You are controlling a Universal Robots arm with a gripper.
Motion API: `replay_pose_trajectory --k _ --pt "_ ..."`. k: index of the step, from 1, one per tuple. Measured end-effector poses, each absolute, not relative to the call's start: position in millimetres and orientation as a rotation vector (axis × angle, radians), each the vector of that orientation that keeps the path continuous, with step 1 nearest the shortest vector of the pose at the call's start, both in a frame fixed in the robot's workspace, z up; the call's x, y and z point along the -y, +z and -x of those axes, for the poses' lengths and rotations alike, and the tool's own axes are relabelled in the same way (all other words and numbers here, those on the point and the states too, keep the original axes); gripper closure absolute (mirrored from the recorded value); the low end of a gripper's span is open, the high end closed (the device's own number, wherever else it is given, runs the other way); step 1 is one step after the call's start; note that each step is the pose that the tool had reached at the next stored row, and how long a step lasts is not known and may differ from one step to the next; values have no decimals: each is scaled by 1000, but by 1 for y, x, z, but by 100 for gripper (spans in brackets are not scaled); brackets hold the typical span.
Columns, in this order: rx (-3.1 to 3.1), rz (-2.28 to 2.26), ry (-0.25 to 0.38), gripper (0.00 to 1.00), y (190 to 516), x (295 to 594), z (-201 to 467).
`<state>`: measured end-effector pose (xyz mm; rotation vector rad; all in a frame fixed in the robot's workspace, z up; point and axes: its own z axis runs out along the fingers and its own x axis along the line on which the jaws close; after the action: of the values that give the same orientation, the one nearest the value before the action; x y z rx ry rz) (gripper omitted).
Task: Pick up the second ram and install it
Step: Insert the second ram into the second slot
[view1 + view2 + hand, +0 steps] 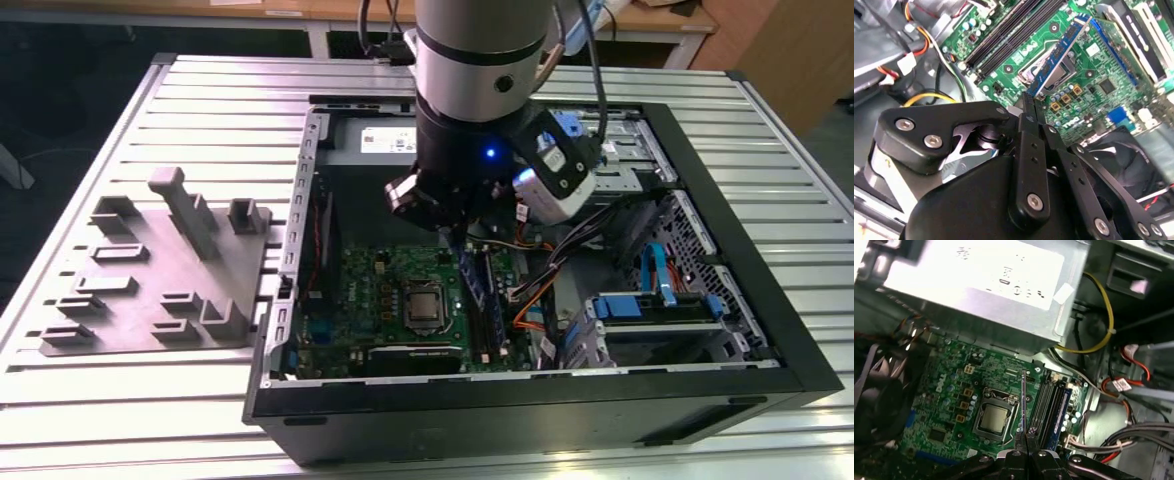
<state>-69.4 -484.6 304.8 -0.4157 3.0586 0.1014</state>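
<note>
in the exterior view the gripper (451, 230) is hovering just above the back end of the memory slots. in the second wrist view its jaws are narrowly pinching the second ram (1061, 52) with the cpu socket beyond it. in the first wrist view the stick is hanging edge-on between the socket and the memory slots (1046, 405), unseated. this is looking like the carrying step, calling for lining up with a free slot.

Arm (481, 70) upright in the exterior view, wrist pointing straight down. Gripper (451, 222) below it; in the second wrist view its black fingers (1027, 150) are pressed together, clamping one end of a memory stick (1060, 57).
</note>
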Motion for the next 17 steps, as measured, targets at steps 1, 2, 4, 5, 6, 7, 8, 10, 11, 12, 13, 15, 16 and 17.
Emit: replay_pose_trajectory --k 1,2,4,5,6,7,8,10,11,12,13,15,16,17 --pt "-3062 387 101 88 305 485 69" --pt "-3065 360 100 88 304 485 69" --pt "-3070 302 98 88 304 485 69" --pt "-3072 274 97 88 303 485 69" --pt "-3074 246 97 88 303 485 69" --pt "-3075 219 96 88 303 485 69" --pt "-3076 191 95 88 303 485 69" --pt "-3078 145 93 88 302 485 69" --pt "-3078 137 93 88 302 485 70" --pt "-3078 136 93 88 302 485 70" --pt "-3078 135 93 88 302 485 70" --pt "-3078 135 93 88 302 485 70" --pt "-3078 132 93 88 302 485 70" --pt "-3078 119 93 88 302 485 70"
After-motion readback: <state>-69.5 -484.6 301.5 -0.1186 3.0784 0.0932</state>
